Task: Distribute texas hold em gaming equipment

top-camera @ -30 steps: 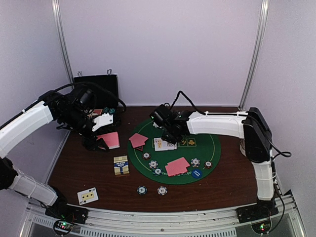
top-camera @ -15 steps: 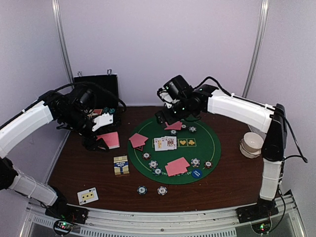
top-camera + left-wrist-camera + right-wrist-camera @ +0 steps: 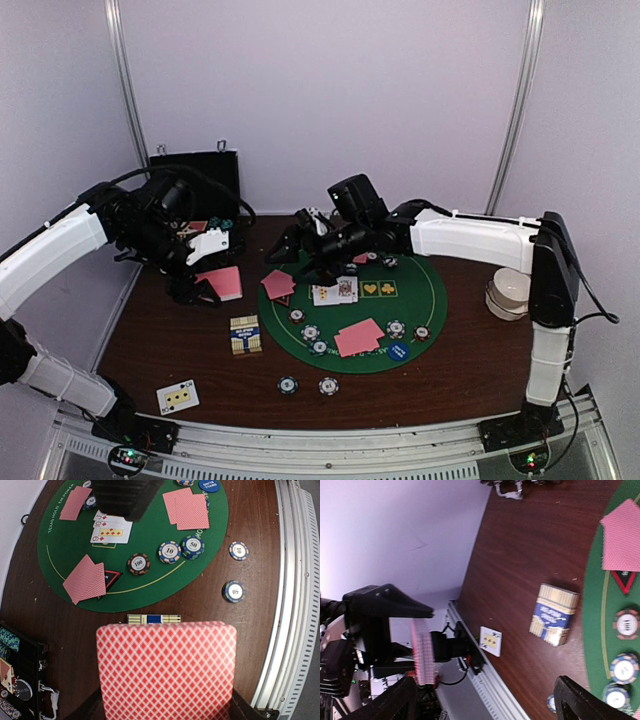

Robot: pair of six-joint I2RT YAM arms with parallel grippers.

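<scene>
Pink-backed playing cards are pinched as a stack by the left gripper near the green mat; the right gripper is held spread, empty, over the table

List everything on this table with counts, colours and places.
felt mat: one, green, table centre
pink-backed cards: three groups on mat, plus held stack
face-up cards: several, mat centre; one, near-left table corner
poker chips: at least nine, striped; two off mat
blue disc: one, mat's near-right rim
triangular marker: one, red-black, mat's left
card box: one, yellow-blue, left of mat
case: one, black, rear left
bowl-like object: white, right side
left jaws: shut on stack
right jaws: open, empty
</scene>
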